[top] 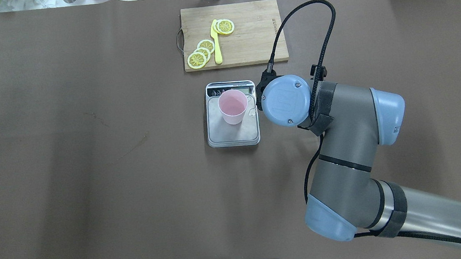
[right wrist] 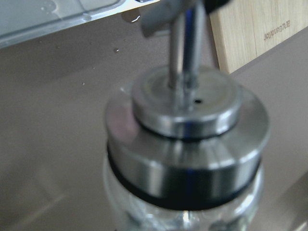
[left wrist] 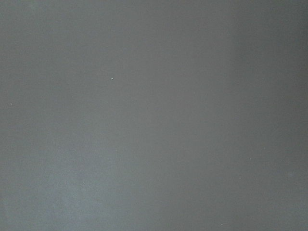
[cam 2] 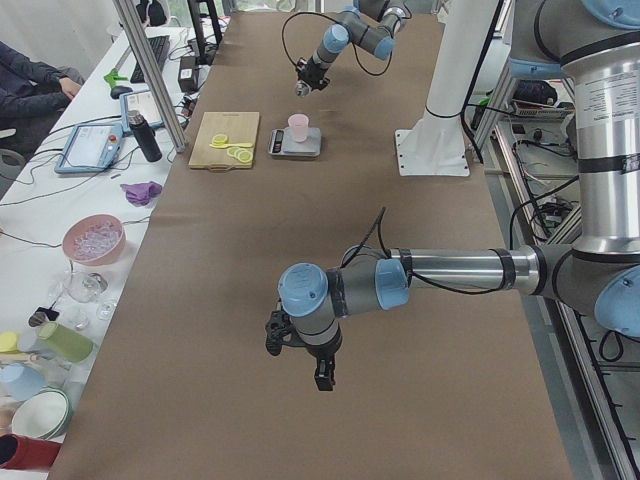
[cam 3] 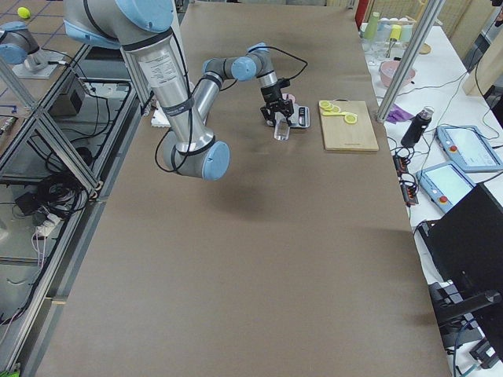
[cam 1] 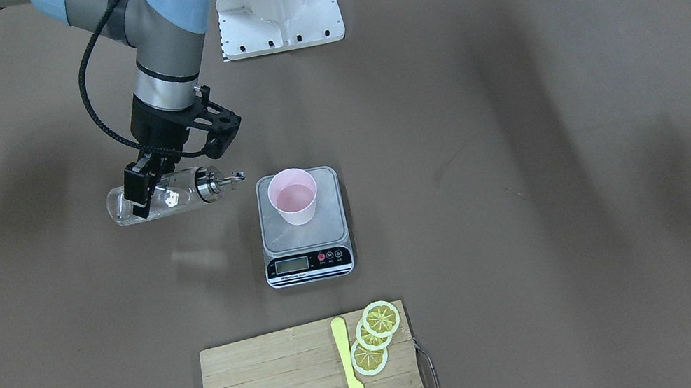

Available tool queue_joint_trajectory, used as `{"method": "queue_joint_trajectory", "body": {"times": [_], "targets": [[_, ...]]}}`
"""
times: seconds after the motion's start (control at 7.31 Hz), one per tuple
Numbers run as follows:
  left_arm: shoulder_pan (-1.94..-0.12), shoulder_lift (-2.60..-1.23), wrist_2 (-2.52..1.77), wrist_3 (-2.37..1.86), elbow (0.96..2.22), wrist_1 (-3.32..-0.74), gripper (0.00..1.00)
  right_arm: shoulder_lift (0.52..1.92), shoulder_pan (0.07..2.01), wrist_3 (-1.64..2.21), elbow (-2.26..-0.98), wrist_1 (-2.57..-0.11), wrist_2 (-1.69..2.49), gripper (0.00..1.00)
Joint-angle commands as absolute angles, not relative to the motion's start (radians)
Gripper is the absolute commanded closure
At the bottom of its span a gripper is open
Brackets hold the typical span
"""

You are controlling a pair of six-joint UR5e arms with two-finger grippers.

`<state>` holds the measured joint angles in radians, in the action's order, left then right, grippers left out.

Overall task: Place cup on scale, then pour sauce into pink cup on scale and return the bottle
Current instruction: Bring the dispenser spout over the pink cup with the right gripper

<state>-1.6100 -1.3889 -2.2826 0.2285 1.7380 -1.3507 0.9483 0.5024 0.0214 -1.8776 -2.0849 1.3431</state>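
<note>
My right tool (cam 1: 137, 194) was clenched on the bottle (cam 1: 178, 192), held level above the counter (cam 1: 530, 190), spout toward the cup (cam 1: 293, 196). Cup stood on the scale (cam 1: 303, 230), at the bottle's three o'clock, front view. Left tool (cam 2: 322, 376): empty, but I could not tell how open its grip was.

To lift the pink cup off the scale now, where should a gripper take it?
Probably its upper wall, approached level from the robot's left. The cup stands upright on the scale apparently holding liquid and widens upward; the right gripper with the bottle occupies its other side.
</note>
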Motion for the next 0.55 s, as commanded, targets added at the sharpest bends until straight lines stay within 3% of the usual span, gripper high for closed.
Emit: {"method": "queue_joint_trajectory", "body": {"times": [0.0, 0.41], "targets": [[-1.611, -1.388, -2.283, 0.229, 1.736, -1.347, 0.01, 0.902, 0.499, 0.021, -1.878, -2.195, 1.325, 1.00], [-1.611, -1.388, -2.283, 0.229, 1.723, -1.347, 0.01, 0.824, 0.492, 0.026, -1.875, -2.386, 1.316, 1.00]]}}
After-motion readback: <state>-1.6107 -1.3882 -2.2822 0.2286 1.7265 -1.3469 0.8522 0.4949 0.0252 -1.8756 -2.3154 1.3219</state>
